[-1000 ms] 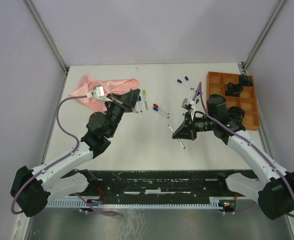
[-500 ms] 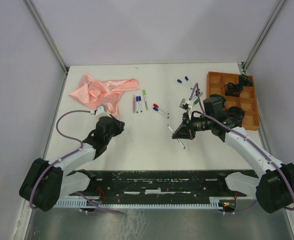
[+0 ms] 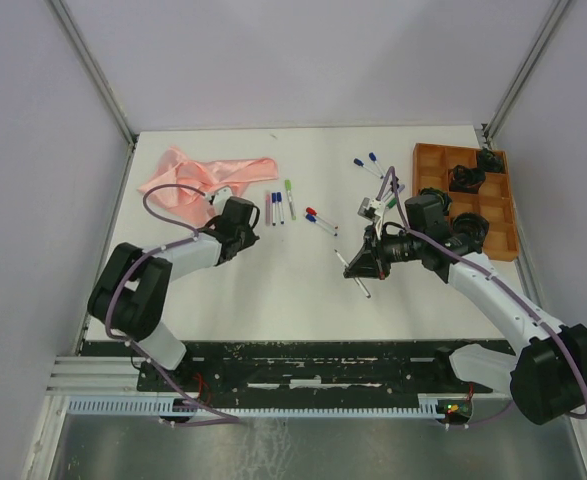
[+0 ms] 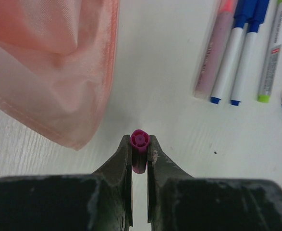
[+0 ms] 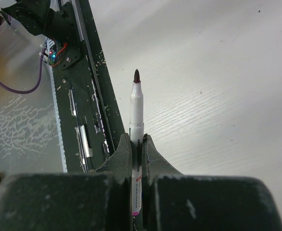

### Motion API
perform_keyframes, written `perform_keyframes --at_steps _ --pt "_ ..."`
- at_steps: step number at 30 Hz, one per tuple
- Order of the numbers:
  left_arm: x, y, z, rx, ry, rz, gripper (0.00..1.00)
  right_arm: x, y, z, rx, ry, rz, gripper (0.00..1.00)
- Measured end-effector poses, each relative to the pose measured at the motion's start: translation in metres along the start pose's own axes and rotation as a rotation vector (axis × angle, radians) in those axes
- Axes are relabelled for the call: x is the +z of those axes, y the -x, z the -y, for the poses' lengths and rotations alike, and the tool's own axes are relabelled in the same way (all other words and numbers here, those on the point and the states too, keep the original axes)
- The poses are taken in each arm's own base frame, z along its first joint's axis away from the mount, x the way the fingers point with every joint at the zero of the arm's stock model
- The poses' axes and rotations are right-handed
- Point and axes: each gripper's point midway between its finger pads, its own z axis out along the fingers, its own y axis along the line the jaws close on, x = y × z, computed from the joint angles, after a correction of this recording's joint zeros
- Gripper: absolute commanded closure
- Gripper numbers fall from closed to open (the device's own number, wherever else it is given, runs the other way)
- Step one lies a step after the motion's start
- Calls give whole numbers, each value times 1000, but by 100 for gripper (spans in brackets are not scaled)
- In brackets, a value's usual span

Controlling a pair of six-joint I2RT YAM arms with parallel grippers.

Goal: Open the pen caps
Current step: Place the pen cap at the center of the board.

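Left wrist view gives us the closest look at the task's small part. The left pincer (image 4: 139,143) is clamped on a purple cap (image 4: 139,153), which sits end-on between the two fingers, close over the white table (image 4: 179,144). A pink cloth (image 4: 49,72) lies ahead to the left. Four pens (image 4: 226,62) lie side by side ahead to the right: one pinkish, two blue-ended, one green-ended. In the top view we cannot make out the cap at all. There we see only the left arm folded back, with its wrist between the cloth and that row of pens.

The right wrist view shows the right pincer (image 5: 136,139) closed around the barrel of an uncapped pen (image 5: 136,106). Its bare, dark tip points away over the table, and the black strip (image 5: 90,120) along the table's near edge is in sight. The top view places this pen right of the table's centre, apart from the others. Only the top view shows the orange tray (image 3: 435,165) at the right edge, with dark things in its compartments. It also shows more pens (image 3: 318,218) scattered across the middle and far side.
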Motion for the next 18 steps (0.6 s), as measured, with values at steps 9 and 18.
perform_keyframes --at_steps 9,18 --pt "24 -1 -20 29 99 -39 52 0 0 0 2 0 -2 98" --pt "25 5 -23 38 108 -28 37 1 -1 0 10 0 -5 97"
